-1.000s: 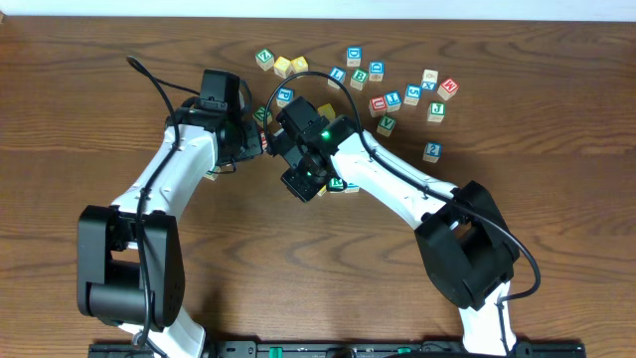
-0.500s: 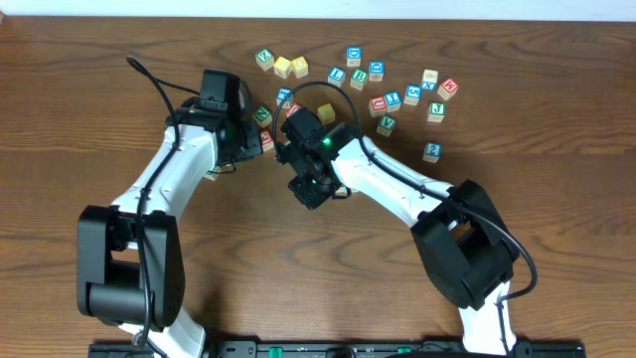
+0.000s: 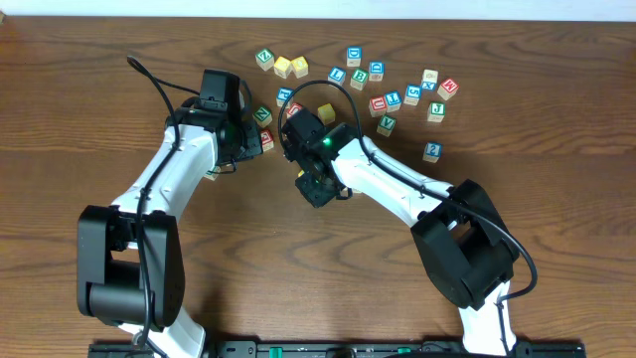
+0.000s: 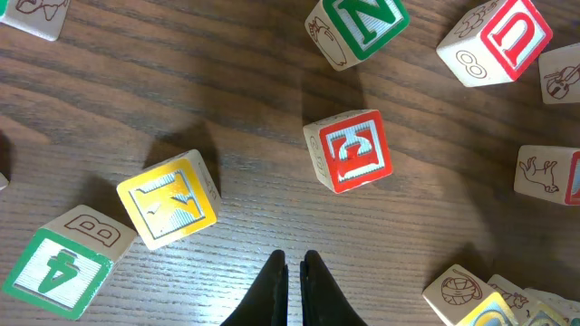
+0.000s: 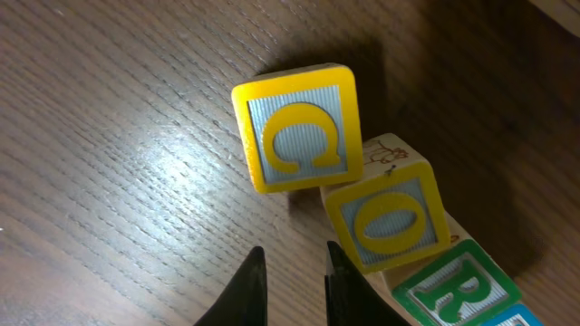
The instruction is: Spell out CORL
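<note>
1. Your right fingers [image 5: 294,254]: slightly parted, nothing between them but bare worktop [image 5: 109,154]. They hang just short of the C cube.
2. C cube [image 5: 294,129]: yellow frame, yellow letter on a pale face. It sits directly ahead of your right fingers, skewed out of line with its neighbour and meeting the O cube at one corner.
3. O cube [image 5: 388,217]: yellow. It lies just beside your right fingers, between C and R.
4. R cube [image 5: 453,285]: green letter on white, pressed against O and partly cut by the frame edge.
5. Blue sliver [image 5: 509,319] past R: you cannot read a letter on it.
6. Your left fingers [image 4: 294,258]: clenched together, holding nothing, over bare wood.
7. Red cube [image 4: 349,151]: just ahead of your left fingers, not touching them.
8. Yellow cube [image 4: 169,199]: off to one side of those fingers, with a green 4 cube [image 4: 56,264] touching it.
9. N cube [image 4: 361,27] and red U cube [image 4: 498,38]: farther out.
10. From overhead, the row is hidden under your right arm, and loose cubes lie scattered along the far part of the worktop.
</note>
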`<state>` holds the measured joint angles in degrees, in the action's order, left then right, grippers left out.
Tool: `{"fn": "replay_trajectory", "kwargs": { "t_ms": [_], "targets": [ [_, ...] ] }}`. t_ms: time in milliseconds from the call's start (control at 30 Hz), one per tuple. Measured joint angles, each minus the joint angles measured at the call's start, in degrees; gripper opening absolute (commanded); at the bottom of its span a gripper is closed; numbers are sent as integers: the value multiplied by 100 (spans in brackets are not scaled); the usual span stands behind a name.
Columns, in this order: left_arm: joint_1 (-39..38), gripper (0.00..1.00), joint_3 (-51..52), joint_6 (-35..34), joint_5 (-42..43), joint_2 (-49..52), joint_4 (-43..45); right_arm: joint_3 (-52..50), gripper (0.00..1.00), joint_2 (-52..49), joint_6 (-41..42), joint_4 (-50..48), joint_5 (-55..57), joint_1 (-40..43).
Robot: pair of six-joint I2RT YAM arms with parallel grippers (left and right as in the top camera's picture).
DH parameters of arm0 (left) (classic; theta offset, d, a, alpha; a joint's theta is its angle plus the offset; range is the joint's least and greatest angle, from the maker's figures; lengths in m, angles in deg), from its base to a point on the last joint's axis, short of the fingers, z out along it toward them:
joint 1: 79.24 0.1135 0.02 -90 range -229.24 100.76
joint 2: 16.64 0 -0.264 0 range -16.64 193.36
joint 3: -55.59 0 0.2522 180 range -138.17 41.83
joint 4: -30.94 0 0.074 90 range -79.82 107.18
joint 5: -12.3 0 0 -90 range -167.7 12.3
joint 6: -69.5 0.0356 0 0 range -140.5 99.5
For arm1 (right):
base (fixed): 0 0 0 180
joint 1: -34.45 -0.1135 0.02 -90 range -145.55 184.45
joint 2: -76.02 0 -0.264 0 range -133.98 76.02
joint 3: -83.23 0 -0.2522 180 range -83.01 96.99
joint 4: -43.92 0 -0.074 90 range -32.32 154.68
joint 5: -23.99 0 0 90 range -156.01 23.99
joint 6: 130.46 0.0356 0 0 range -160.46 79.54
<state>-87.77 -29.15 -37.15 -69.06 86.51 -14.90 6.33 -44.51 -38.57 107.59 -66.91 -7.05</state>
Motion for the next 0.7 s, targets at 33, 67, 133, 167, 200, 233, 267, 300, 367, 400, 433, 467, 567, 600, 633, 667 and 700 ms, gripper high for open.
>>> {"fn": "replay_trajectory", "kwargs": {
  "t_ms": [33,67,133,167,200,233,267,300,367,400,433,467,567,600,633,667,700],
  "targets": [
    [0,8,0,0,0,0,0,0,15,0,-2,0,15,0],
    [0,7,0,0,0,0,0,0,14,0,0,11,31,0],
    [0,7,0,0,0,0,0,0,14,0,-2,26,33,0],
    [0,8,0,0,0,0,2,0,15,0,-7,24,31,0],
    [0,7,0,0,0,0,13,0,16,2,-20,9,0,0],
    [4,8,0,0,-2,0,39,0,16,4,-22,0,-26,0],
    [20,7,0,0,0,0,85,0,17,9,-26,-35,-68,0],
    [55,8,0,0,0,0,149,0,18,26,-39,-109,-129,0],
    [157,7,0,0,2,0,203,0,18,59,-55,-356,-328,0],
    [251,7,0,0,0,0,223,2,18,66,-63,-407,-382,0],
    [345,8,0,-2,0,0,227,2,19,83,-66,-498,-509,0],
    [435,8,0,0,0,0,221,2,19,94,-76,-586,-608,0],
    [699,8,0,-2,-4,0,138,2,20,98,-90,-859,-868,-46],
    [732,8,0,-2,-4,0,96,2,20,98,-90,-903,-898,-74],
    [741,8,0,0,-4,0,57,2,20,98,-90,-938,-933,-120],
    [739,7,0,0,-2,0,35,2,20,96,-90,-951,-964,-170],
    [734,7,0,0,-2,0,28,2,19,94,-90,-949,-966,-203]
  ]
}}
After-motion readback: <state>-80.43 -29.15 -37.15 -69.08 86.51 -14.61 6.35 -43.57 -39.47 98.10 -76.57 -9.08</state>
